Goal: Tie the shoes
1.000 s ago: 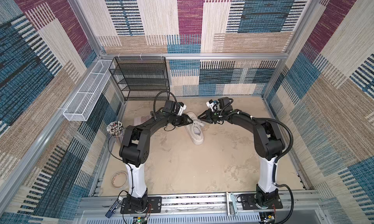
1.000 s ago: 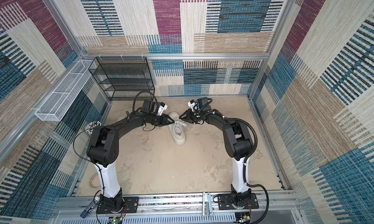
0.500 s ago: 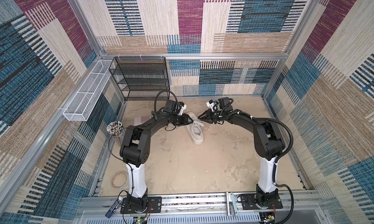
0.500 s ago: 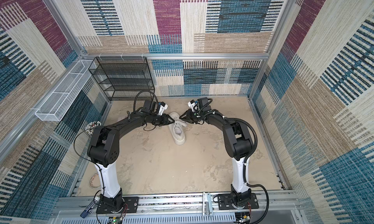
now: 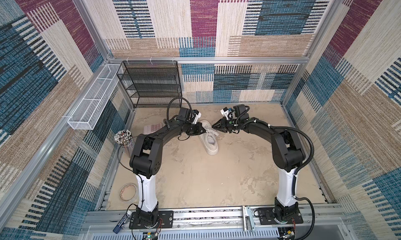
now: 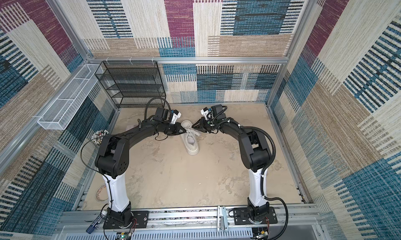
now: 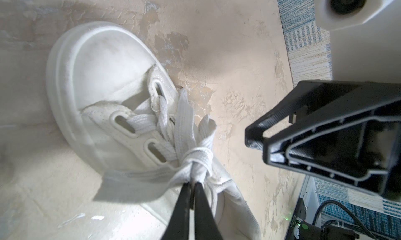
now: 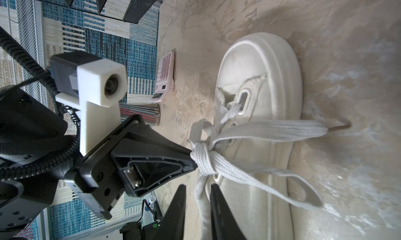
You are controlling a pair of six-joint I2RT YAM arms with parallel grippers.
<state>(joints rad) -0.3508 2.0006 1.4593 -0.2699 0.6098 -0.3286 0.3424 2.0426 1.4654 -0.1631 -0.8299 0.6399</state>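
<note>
- The sneaker (image 5: 210, 142) lies on the surface (image 5: 195, 180) in the upper middle of both top views. Its toe points toward the top of the frame, and it sits between the two arms.
- The left fingers (image 7: 183, 206) are clenched on a strand of the laces (image 7: 184, 124), right at the knot (image 7: 198, 157).
- The right fingers (image 8: 179, 206) stand parted. No lace strand runs through the gap.
- A calculator (image 5: 152, 128) and a pencil cup (image 5: 124, 139) rest left of the sneaker in the top views, well apart from it.
</note>
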